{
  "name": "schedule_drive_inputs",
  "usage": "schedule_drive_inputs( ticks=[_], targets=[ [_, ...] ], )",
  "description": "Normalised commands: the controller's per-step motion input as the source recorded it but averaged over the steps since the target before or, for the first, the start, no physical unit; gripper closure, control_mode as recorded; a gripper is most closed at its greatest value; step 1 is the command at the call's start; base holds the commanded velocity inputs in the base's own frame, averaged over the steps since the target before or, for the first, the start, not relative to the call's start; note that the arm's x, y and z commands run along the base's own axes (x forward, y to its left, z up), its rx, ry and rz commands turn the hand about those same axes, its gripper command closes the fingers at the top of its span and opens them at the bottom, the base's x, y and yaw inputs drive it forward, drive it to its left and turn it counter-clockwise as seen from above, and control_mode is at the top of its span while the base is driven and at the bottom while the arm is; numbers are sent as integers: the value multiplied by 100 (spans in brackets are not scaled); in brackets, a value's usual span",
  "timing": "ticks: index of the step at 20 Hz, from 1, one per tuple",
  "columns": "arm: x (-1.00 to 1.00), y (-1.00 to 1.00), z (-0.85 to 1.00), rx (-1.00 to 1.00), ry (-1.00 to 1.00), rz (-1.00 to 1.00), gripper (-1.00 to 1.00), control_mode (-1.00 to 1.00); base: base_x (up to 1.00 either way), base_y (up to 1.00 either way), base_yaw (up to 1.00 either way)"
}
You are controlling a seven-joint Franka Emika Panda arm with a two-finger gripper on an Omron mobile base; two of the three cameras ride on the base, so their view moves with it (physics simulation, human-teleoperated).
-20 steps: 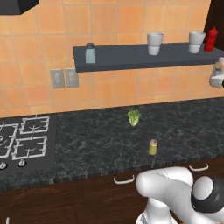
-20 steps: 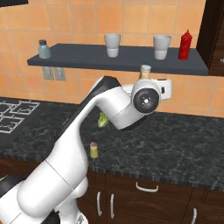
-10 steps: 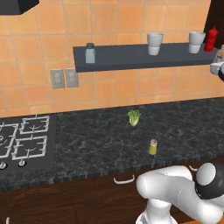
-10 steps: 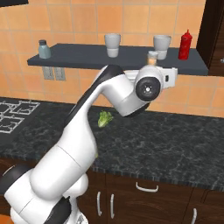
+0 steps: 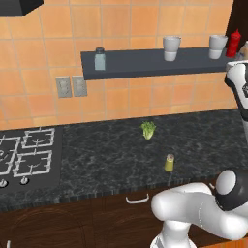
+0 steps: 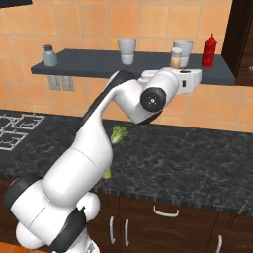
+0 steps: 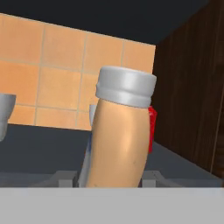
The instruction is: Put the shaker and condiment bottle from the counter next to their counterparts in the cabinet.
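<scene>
While the gripper (image 7: 111,181) pinches the condiment bottle (image 7: 118,135) low on its tan body, the jaws pressed against both its sides, the bottle hangs at the level of the cabinet (image 6: 99,66) — near the shelf's right end, in front of a grey cup (image 6: 184,50) and left of the red bottle (image 6: 209,50) it belongs beside.

My worry is the approach. In the hand view the red bottle peeks out directly behind the held one, so a straight push forward could bump it and topple it, or shove it off the cabinet's end. The cup is close on the other side; a sideways drift would likely clip that instead. Because the hold is low on a soft-looking squeeze body, the tall part above the jaws could rock if the base catches the shelf's front lip on the way in — coming in too low would cause exactly that. Letting go before the base sits flat would probably tip it.

As for its pose: the long axis runs roughly vertical, white cap up, base down between the jaws. In the hand view it leans a little to the right, though that camera rolls with the hand; from the right base view the bottle looks near upright.

Below the cabinet, the shaker (image 5: 169,162) stands upright on the counter (image 5: 106,160), in front of a leafy green (image 5: 148,130), not yet carried up.
</scene>
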Motion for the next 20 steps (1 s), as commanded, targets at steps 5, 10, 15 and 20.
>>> schedule_drive_inputs(
  ticks=[5, 10, 15, 20],
  targets=[
    [29, -13, 17, -14, -2, -8, 100, -100, 0, 0, 0],
    [25, -4, 13, -1, 0, -7, 100, -100, 0, 0, 0],
    [21, -6, 0, 0, 8, -5, 100, -100, 0, 0, 0],
    [32, -5, 0, 0, 6, -4, 100, -100, 0, 0, 0]
  ],
)
